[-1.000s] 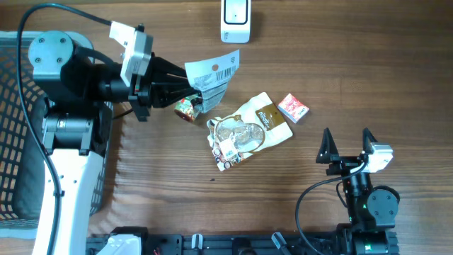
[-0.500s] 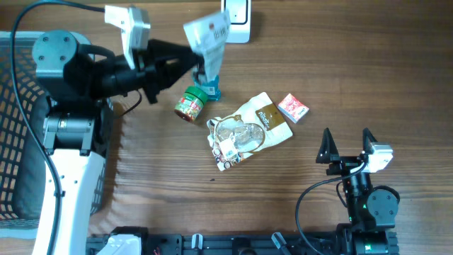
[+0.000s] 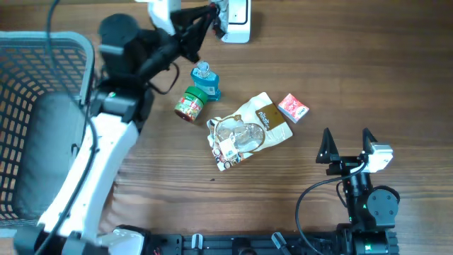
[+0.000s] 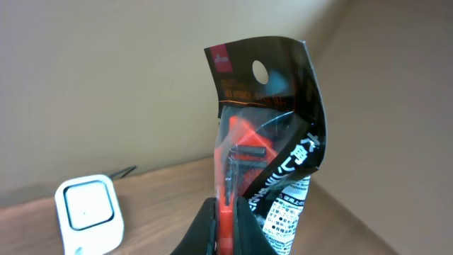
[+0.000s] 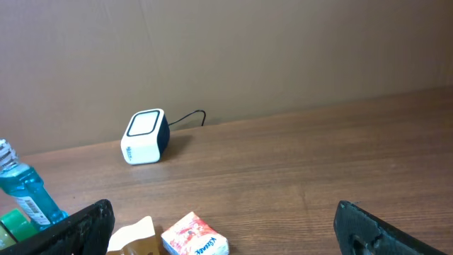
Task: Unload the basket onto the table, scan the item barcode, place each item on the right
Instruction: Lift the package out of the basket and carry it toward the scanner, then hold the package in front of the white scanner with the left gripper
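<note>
My left gripper (image 4: 225, 221) is shut on a black plastic packet (image 4: 272, 134) with a red-orange item inside and white printed text on its lower part. The packet stands upright, its hang-hole at the top. In the overhead view the left gripper (image 3: 211, 15) is at the table's back edge, right beside the white scanner (image 3: 236, 20), and the packet is seen edge-on there. The scanner (image 4: 88, 212) lies low and to the left in the left wrist view. My right gripper (image 3: 347, 139) stands open near the front right, nothing between its fingers.
A blue bottle (image 3: 206, 79), a green-lidded jar (image 3: 188, 106), a brown and white pouch (image 3: 249, 131) and a red tissue pack (image 3: 292, 108) lie mid-table. A dark wire basket (image 3: 28, 127) fills the left side. The scanner's cable runs off behind it.
The left arm has swung away from the bottle and jar toward the back edge, carrying the packet up to the scanner. The right arm has not moved.
</note>
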You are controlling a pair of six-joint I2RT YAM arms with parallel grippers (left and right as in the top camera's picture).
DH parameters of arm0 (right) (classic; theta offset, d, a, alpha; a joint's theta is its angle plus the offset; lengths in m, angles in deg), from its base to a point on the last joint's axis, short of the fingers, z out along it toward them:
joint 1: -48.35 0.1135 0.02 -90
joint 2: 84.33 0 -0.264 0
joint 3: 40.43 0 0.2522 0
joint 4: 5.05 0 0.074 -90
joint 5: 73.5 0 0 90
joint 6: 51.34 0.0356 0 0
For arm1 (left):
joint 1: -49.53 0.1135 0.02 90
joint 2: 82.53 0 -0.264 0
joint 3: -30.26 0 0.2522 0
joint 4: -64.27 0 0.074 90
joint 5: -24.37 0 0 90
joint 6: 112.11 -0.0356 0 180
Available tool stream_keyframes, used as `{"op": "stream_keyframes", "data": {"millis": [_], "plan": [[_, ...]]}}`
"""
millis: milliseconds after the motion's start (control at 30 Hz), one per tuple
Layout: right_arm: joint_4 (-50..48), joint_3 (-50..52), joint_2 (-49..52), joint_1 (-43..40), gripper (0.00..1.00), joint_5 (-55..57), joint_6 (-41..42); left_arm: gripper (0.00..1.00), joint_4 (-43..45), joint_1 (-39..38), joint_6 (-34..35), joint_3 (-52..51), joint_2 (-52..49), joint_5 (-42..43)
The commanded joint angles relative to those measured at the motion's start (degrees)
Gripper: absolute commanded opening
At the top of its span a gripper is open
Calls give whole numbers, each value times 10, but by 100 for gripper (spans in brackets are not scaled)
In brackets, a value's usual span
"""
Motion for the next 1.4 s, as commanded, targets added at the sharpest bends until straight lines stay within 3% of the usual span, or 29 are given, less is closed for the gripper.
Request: {"op": "stream_keyframes", "data": {"millis": [0,467,633,833,1100,1367], "plan": [[-2,1,-3,2,100,-5,-7,4,9,-34,-2,50,-52,-116],[-2,1,-3,2,100,-5,-7,4,-33,-49,-71,256,-239,-270],[-2,1,-3,2,100,-5,-7,4,-43,-48,-98,346,-312,-288],[-2,1,-3,2,100,-5,-7,4,-94,-48,-171,438,-385,-322],[-2,1,-3,2,100,-5,-6,4,-153,-49,-308,449,-420,-368],[-2,1,-3,2,100,-5,-7,4,-185,-49,-376,449,-440,-369]]}}
